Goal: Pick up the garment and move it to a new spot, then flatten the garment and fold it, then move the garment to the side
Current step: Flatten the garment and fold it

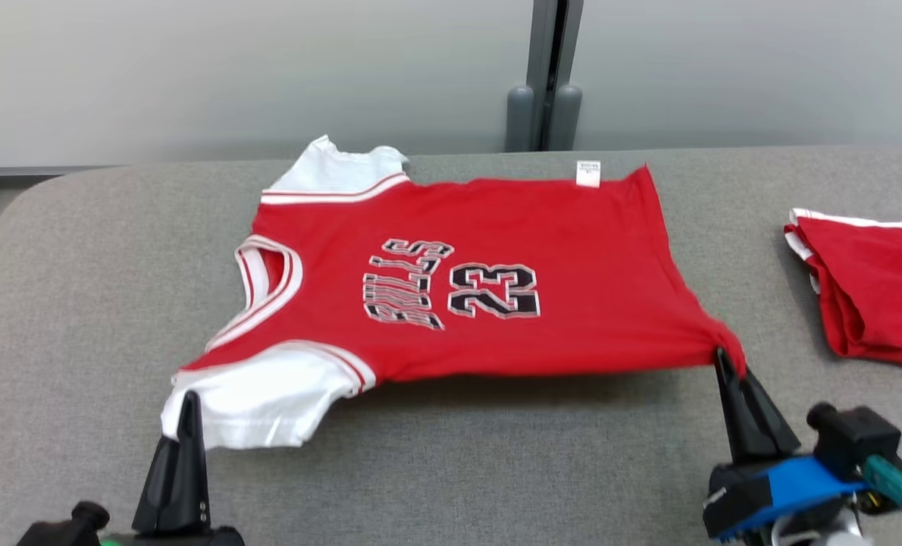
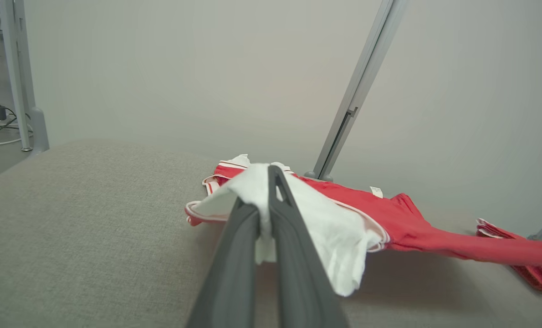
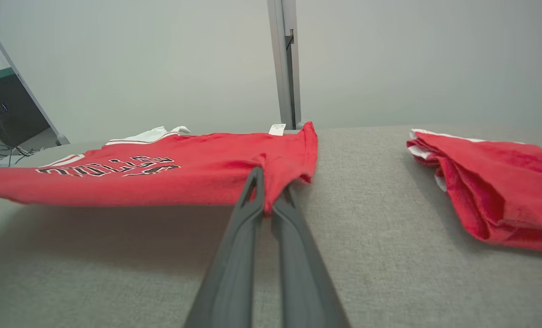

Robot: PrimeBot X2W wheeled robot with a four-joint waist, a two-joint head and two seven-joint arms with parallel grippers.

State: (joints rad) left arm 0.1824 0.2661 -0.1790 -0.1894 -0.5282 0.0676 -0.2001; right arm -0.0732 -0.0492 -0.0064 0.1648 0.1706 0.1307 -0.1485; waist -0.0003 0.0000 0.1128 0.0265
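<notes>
While the head view lays out the whole red Bulls 23 jersey (image 1: 496, 303) on the grey padded table (image 1: 451, 470), the wrist views show the grips: left gripper (image 2: 259, 187) clamped on its white sleeve (image 2: 334, 228), right gripper (image 3: 273, 182) pinching the red hem corner (image 3: 298, 155), with the near edge seemingly lifted off the surface.

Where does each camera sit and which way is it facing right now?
Head view: on the head, facing down and forward at the jersey and table; left gripper, right gripper at the bottom.
Left wrist view: on that wrist, along its fingers, shut on the white sleeve.
Right wrist view: on that wrist, along its fingers, shut on the hem corner.
Shared: all see the jersey and the folded garment.
</notes>
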